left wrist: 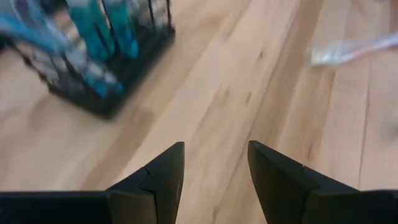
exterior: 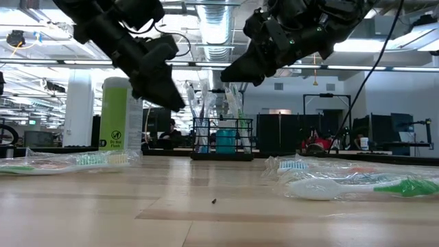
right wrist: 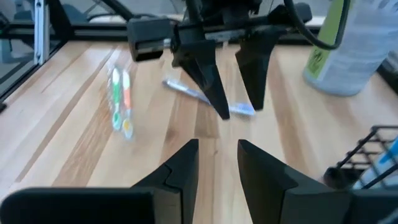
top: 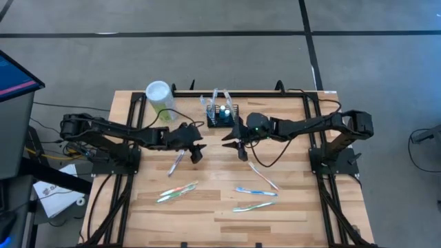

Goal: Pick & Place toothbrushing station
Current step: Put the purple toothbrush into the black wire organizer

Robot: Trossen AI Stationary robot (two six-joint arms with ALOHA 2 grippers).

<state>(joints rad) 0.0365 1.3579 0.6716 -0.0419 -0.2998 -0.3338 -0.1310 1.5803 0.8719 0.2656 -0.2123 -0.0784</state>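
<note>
Two tools over wooden table (top: 289, 207) (office behind)

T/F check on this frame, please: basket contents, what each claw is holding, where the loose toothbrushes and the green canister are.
1. The black wire basket already holds toothbrushes. True.
2. The left claw grips a toothbrush. False: its fingers are open and empty, above the table.
3. The green canister stands on the left arm's side of the basket. True.
4. Every toothbrush is in the basket. False: wrapped toothbrushes still lie on the table.
5. The right claw rests inside the basket. False: it hangs in front of the basket, empty, fingers apart.
</note>
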